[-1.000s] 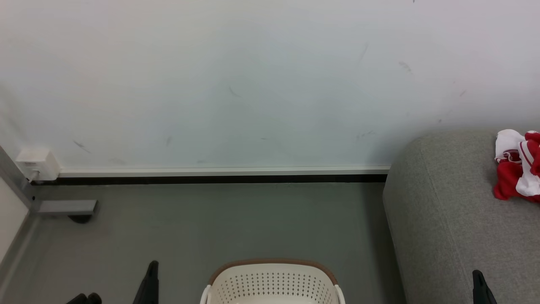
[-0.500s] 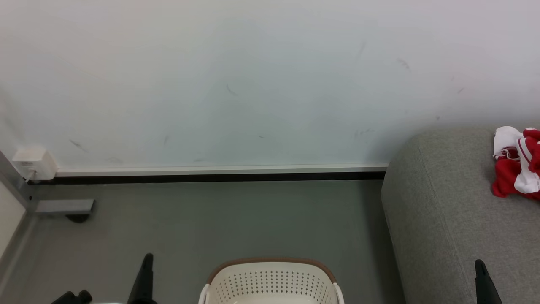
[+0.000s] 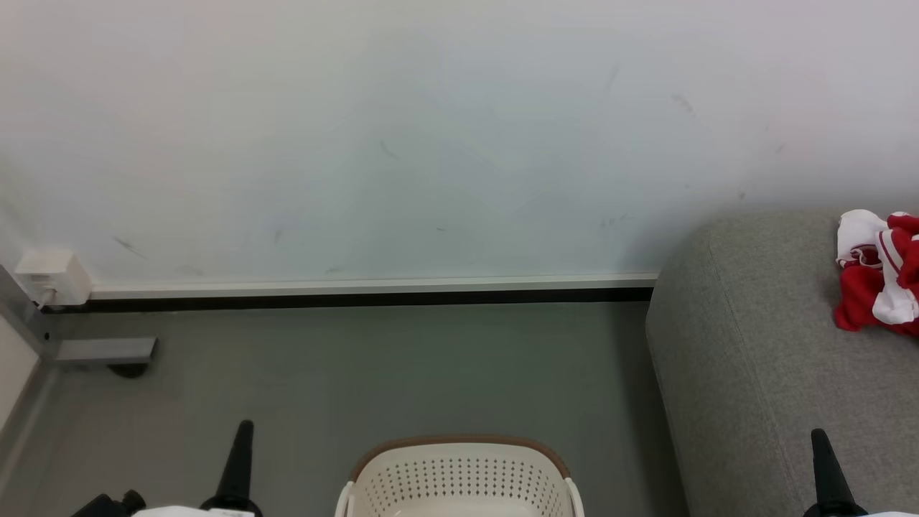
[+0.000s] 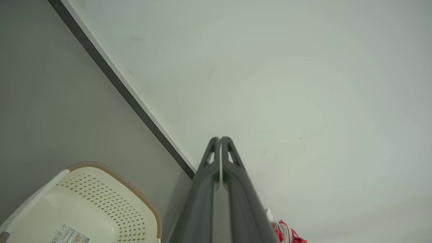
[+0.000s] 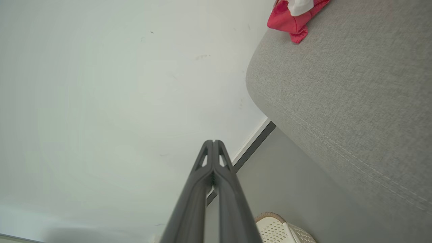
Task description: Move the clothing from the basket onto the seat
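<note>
The cream-white basket point(image 3: 459, 477) with a brown rim stands on the floor at the bottom centre of the head view; what shows of its inside point(image 4: 84, 216) holds no clothing. Red-and-white clothing point(image 3: 879, 276) lies bunched on the grey seat point(image 3: 761, 359) at the right edge, and also appears in the right wrist view point(image 5: 292, 17). My left gripper point(image 3: 244, 431) is shut and holds nothing, left of the basket; its fingers point(image 4: 220, 139) meet and point at the wall. My right gripper point(image 3: 818, 438) is shut and holds nothing, over the seat's front; its fingers point(image 5: 213, 141) are pressed together.
A white wall with a black baseboard point(image 3: 359, 301) runs behind the grey floor point(image 3: 373, 373). A white wall socket box point(image 3: 50, 276) and a grey metal foot point(image 3: 108, 352) sit at the left. The seat's rounded arm point(image 5: 337, 94) rises right beside the basket point(image 5: 283, 231).
The head camera has tipped slightly, shifting the whole scene up and left. Both shut grippers have risen a little in the picture. The basket and clothing have not moved.
</note>
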Tool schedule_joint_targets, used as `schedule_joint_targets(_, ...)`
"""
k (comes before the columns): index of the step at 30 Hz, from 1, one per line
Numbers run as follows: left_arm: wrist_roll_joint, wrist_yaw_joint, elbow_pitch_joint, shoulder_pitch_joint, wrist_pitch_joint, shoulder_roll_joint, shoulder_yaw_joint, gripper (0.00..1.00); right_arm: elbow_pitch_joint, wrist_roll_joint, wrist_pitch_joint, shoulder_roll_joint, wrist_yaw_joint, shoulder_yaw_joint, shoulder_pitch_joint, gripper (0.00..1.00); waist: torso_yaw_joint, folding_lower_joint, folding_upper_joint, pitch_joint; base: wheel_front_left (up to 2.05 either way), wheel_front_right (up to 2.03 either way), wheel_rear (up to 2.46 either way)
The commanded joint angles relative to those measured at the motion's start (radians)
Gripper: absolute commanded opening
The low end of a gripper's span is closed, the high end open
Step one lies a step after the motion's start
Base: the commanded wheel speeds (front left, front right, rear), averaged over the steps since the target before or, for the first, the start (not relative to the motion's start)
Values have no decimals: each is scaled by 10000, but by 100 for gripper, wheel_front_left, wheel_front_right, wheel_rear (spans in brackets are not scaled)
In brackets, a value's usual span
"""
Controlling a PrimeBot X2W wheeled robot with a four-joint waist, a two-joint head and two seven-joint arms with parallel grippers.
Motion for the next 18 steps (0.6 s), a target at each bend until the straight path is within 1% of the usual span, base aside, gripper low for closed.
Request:
schedule_joint_targets(1, -220, -79, -100, -214, 46, 52, 53, 0, -140, 223, 56, -114, -14, -40, -253, 0, -4, 0, 0, 5, 0, 0, 0)
schedule_joint_targets(18, -1861, -145, -95, -408, 465, 62, 283, 0, -216, 1845, 471, -123, -18, -118, -473, 0, -84, 0, 0, 93, 0, 0, 0)
